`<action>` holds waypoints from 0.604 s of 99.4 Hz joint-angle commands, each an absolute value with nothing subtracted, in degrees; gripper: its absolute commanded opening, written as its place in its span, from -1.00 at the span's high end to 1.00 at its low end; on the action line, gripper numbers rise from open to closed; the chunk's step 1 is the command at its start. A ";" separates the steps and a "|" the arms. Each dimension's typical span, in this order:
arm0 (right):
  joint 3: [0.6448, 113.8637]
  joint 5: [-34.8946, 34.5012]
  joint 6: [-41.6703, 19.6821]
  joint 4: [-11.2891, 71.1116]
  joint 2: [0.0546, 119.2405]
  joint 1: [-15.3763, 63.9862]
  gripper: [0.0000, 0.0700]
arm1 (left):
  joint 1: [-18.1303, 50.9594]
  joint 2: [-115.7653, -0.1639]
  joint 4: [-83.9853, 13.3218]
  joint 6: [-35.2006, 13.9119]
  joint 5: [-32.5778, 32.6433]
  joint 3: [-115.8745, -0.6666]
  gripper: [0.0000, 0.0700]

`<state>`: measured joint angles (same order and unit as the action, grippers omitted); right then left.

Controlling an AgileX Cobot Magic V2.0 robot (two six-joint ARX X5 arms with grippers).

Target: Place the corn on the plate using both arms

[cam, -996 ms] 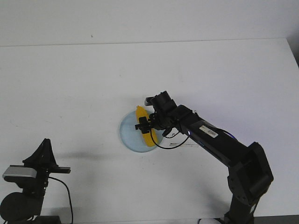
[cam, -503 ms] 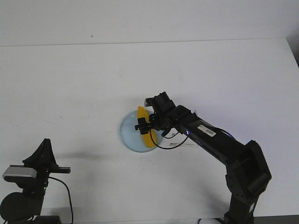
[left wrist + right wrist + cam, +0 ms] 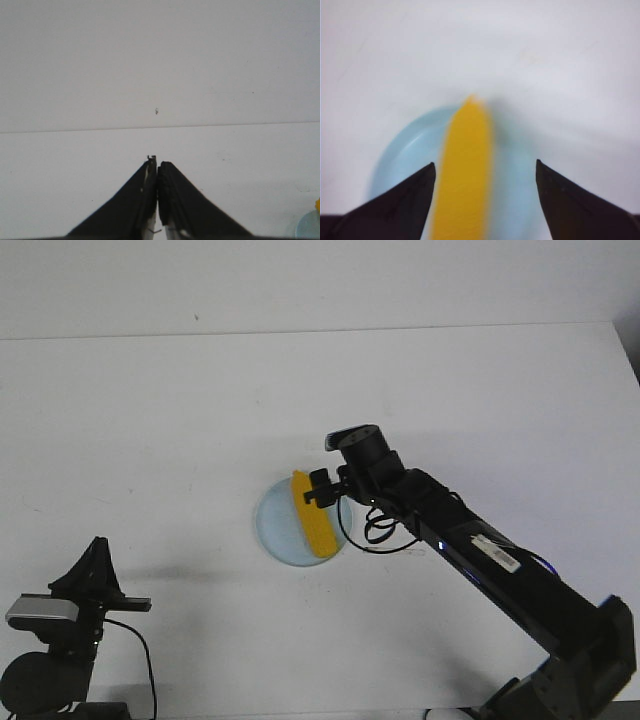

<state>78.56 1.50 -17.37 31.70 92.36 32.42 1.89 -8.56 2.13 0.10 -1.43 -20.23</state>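
The corn lies on the plate mid-table, the right claw spread wide and released above it, while the left claw sits clenched near the table's front corner.

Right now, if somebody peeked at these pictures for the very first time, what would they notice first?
The bright yellow corn jumps out, lying on the pale blue plate in the middle of the white table. Next comes the long black right arm reaching in from the near right corner, its tool open above the corn. The left tool sits shut at the near left, far from the plate.
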 commanded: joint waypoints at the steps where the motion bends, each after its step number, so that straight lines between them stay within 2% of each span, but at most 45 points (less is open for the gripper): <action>1: 76.69 6.61 -11.88 29.89 89.56 31.46 -0.09 | 1.89 -8.49 2.68 0.43 -1.32 -20.93 1.00; 12: 69.93 9.39 -6.66 24.77 82.94 28.95 0.70 | 1.89 -8.49 2.68 0.43 -1.30 -20.93 1.00; 17: 66.54 8.93 -4.73 22.52 79.79 27.31 0.97 | 1.89 -8.49 2.68 0.43 -1.32 -20.93 1.00; 36: 55.35 5.17 2.85 18.33 67.81 19.18 0.98 | 1.89 -8.49 2.68 0.43 -1.30 -20.93 1.00; 60: 42.26 4.80 3.25 10.55 53.93 7.86 0.98 | 1.89 -8.49 2.68 0.43 -1.30 -20.93 1.00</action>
<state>44.71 4.67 2.28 12.62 56.07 9.89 1.89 -8.56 2.13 0.10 -1.43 -20.23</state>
